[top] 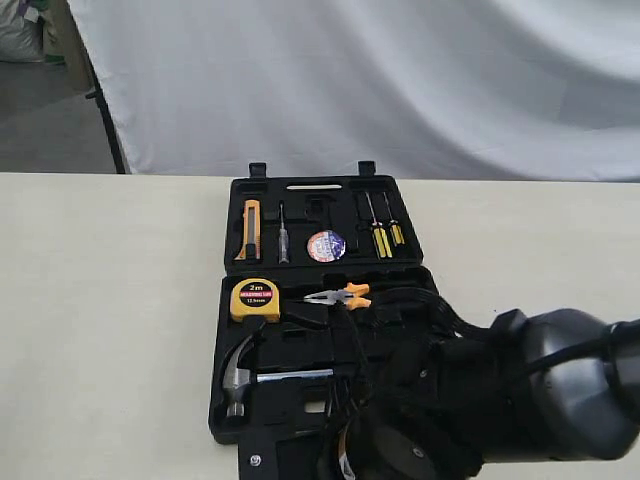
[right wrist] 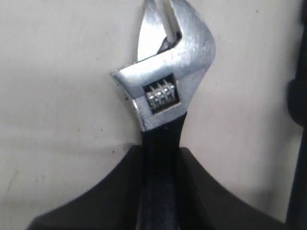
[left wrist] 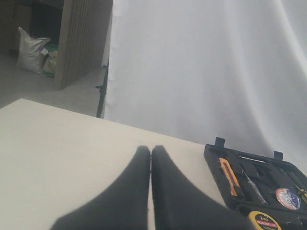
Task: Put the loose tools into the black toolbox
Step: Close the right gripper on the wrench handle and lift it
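Observation:
The black toolbox point(top: 232, 215) lies open in the middle of the table, also seen in the left wrist view point(left wrist: 214, 154). The claw hammer point(top: 240, 382) rests in its near half. The small tape roll point(top: 326, 246) sits in the far half. My right gripper point(right wrist: 160, 152) is shut on the black handle of the silver adjustable wrench point(right wrist: 169, 81), holding it above the pale table. In the exterior view that gripper's fingers and the wrench are out of frame, past the bottom edge. My left gripper point(left wrist: 151, 151) is shut and empty, over bare table to the left of the box.
A yellow tape measure point(top: 255, 300) and orange-handled pliers point(top: 342, 296) lie in the near half. An orange knife point(top: 249, 231) and screwdrivers point(top: 382, 236) fill the far half. A white cloth point(top: 400, 80) hangs behind the table. A dark edge point(right wrist: 300, 96) shows beside the wrench.

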Controlling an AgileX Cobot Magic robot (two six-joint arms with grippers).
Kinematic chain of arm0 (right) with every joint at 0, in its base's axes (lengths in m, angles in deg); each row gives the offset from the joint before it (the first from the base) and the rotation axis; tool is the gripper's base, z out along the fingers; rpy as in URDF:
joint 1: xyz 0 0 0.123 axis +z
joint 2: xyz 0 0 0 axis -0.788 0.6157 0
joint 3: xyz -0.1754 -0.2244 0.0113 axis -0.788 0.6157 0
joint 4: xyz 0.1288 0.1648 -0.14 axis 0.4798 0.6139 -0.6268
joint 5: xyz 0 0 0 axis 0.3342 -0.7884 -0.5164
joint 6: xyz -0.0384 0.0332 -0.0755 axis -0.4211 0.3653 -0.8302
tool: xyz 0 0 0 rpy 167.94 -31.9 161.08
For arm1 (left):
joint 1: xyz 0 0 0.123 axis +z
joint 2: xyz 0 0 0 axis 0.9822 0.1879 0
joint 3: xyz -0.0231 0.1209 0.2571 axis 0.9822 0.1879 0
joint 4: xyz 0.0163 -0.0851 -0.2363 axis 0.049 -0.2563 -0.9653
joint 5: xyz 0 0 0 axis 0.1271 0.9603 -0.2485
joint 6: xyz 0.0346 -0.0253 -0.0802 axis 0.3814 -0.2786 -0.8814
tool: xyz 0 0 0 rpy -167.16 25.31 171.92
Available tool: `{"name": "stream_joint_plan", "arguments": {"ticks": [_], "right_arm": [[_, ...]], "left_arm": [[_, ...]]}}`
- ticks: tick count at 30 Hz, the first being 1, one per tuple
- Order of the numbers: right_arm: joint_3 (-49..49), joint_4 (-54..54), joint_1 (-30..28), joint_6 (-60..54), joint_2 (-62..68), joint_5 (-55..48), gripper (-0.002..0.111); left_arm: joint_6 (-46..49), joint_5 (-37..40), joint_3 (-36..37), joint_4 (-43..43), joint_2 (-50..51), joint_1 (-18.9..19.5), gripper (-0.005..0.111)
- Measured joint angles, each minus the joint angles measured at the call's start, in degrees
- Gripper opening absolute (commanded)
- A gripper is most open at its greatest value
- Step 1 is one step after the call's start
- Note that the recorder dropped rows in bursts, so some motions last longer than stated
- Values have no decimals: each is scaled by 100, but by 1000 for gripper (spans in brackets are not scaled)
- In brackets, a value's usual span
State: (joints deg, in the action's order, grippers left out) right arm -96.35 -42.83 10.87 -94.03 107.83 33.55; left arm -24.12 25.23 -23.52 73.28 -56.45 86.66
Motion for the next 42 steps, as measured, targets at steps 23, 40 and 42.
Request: {"name": "stream_joint_plan", "arguments": {"ticks": [23,40,42], "right_arm": [[13,679,12,333,-503,350,45],[-645,1092,12,602,236,-260,65],[-832,1105,12,602,458,-436,65]], "left_arm": [[0,0,0,0,0,0,1],[0,0,0,0,0,0,1],[0,0,0,0,0,0,1]]}}
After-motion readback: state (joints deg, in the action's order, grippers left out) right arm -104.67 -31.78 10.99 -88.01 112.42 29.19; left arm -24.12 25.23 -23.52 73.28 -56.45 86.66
